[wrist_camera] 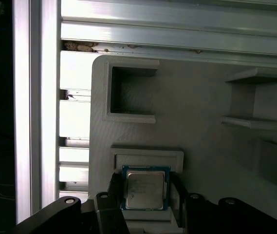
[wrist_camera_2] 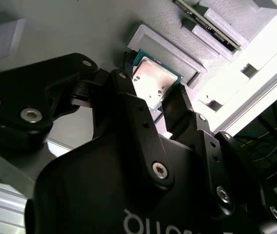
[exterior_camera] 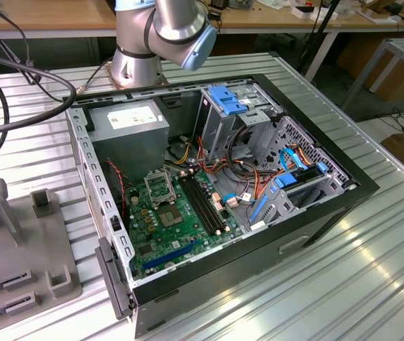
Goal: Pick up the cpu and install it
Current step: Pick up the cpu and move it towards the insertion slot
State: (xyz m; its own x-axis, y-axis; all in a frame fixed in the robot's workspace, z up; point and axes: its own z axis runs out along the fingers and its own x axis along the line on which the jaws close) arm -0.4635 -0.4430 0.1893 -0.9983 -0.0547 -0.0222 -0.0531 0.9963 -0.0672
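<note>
- My gripper (wrist_camera_2: 152,100) pinches the cpu (wrist_camera: 145,187) between its jaws, just over the grey tray (wrist_camera: 201,112).
- The socket (exterior_camera: 160,186) on the green board (exterior_camera: 148,231) looks empty, so the cpu is not in yet.

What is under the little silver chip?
Under the cpu lies a raised pocket of the grey holder tray. The pocket's floor right beneath is hidden by it.

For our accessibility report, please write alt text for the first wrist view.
A square cpu with a silver-grey top is framed by the black pincer and rests on a grey moulded tray that has a square pocket. A ribbed metal table lies beyond the tray.
</note>
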